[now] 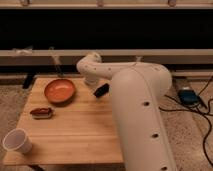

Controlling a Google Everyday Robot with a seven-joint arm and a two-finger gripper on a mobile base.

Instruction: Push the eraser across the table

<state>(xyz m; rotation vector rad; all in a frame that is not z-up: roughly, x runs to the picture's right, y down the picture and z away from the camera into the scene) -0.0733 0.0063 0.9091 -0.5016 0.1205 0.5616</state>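
Observation:
The light wooden table (75, 130) fills the lower left of the camera view. A small dark bar (101, 90), which looks like the eraser, lies tilted over the table's far right part, right at the edge of my white arm (135, 110). The arm's rounded joint (90, 65) stands just above and behind it. My gripper is in view at the arm's left end, near the dark bar. I cannot tell whether it touches the bar.
An orange bowl (60, 91) sits at the table's far left. A brown-red small block (41, 113) lies in front of it. A white paper cup (17, 141) stands at the near left corner. Cables and a blue box (189, 96) lie on the floor at the right.

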